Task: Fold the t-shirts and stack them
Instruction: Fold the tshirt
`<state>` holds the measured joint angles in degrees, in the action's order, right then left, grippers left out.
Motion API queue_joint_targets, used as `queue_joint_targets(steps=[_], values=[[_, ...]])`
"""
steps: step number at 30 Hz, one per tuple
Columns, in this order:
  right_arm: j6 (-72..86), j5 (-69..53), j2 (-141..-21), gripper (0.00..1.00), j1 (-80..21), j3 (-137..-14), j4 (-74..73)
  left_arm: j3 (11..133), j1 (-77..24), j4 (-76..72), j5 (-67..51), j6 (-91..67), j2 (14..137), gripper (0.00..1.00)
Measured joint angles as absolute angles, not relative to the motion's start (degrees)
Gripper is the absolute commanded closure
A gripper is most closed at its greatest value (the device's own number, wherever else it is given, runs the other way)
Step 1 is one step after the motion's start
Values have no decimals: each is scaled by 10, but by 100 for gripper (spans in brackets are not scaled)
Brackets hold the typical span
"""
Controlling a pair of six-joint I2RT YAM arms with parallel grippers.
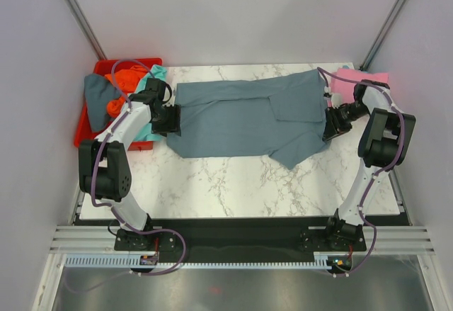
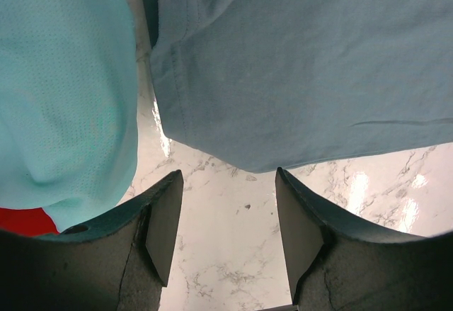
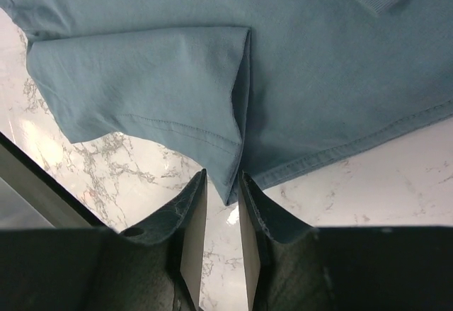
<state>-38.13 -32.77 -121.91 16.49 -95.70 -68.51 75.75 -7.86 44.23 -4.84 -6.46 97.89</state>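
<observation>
Bright, even light fills all three views, with soft shadows. Small glare patches shine on the table (image 2: 357,187) in both wrist views.

A white marble table (image 1: 233,183) stands between plain pale walls (image 1: 233,13), with metal posts (image 1: 79,17) slanting in the far corners.

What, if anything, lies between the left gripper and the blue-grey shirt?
Nothing visible: only bare table separates the open left gripper from the blue-grey shirt's hem. The teal shirt lies off to one side.
</observation>
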Motion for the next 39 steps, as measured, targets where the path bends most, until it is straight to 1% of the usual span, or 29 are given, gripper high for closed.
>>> queue_joint_targets(steps=[2,5,17,26,39], values=[[-382,-328,-1220,70,165,-959,-690,757,-79,442,-48,-65,979,37],[-384,-328,-1221,74,165,-961,-698,757,-79,442,-48,-65,979,37],[-393,-328,-1230,78,165,-964,-731,757,-79,442,-49,-65,979,37],[-393,-328,-1241,77,165,-968,-738,757,-79,441,-49,-65,979,37],[-392,-331,-1275,76,165,-1012,-744,757,-79,440,-49,-65,979,37]])
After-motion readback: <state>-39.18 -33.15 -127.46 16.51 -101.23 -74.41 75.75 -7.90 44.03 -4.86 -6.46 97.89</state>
